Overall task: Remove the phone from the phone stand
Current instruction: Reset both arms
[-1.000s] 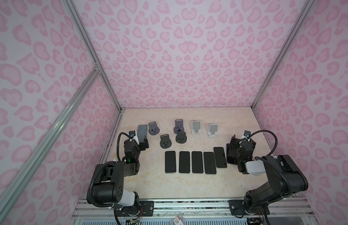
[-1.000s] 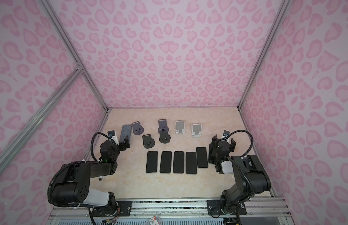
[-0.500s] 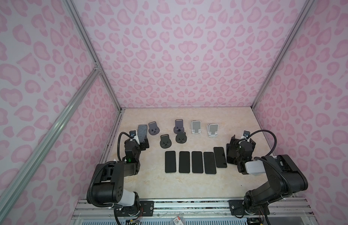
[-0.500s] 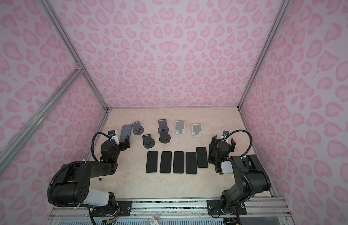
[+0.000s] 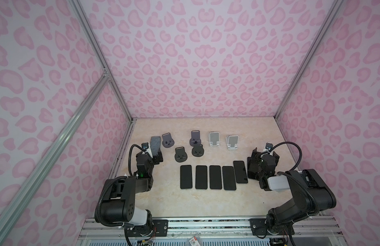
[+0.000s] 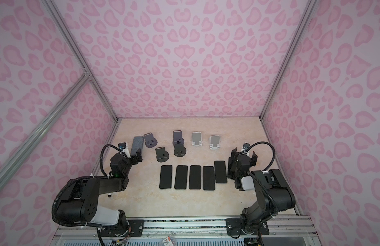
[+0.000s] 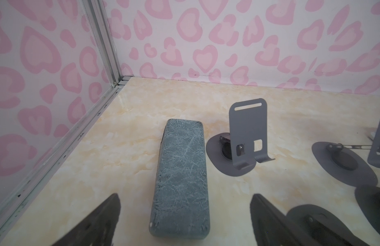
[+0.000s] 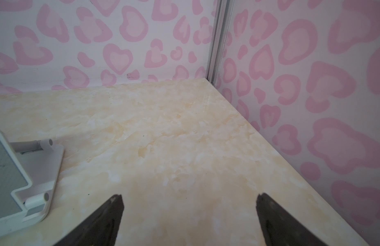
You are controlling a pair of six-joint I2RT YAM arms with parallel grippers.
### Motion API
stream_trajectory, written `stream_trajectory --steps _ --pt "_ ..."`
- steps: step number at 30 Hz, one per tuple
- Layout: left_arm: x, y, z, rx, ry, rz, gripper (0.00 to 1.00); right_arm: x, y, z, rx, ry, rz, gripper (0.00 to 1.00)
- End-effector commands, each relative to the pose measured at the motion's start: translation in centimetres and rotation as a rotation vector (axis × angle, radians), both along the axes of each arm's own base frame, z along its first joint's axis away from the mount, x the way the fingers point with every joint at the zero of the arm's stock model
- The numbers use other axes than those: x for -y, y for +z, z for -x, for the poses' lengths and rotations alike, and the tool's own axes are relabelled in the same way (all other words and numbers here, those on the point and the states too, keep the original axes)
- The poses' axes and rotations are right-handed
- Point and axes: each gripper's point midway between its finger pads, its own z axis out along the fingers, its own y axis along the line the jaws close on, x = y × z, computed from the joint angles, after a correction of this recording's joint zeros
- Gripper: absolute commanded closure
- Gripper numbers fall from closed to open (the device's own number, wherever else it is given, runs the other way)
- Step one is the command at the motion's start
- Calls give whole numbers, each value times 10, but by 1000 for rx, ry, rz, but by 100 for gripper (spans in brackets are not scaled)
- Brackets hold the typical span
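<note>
A grey, crackle-patterned case lies flat at the far left of the table, in both top views. There is no phone stand under it. My left gripper is open, with one finger on each side of the case's near end and apart from it. In a top view the left gripper sits just in front of the case. My right gripper is open over bare table at the right, holding nothing.
Several empty dark grey stands and two white stands stand at the back. Several black phones lie flat in a row mid-table. The left wall rail runs close beside the grey case.
</note>
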Motion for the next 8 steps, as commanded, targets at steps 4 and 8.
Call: stream_trajectory --steps 4,8 --pt "-1 5 -2 18 2 -8 2 1 4 0 22 -10 6 0" --pt "-1 5 -2 19 1 -8 2 0 3 -1 15 -7 4 0"
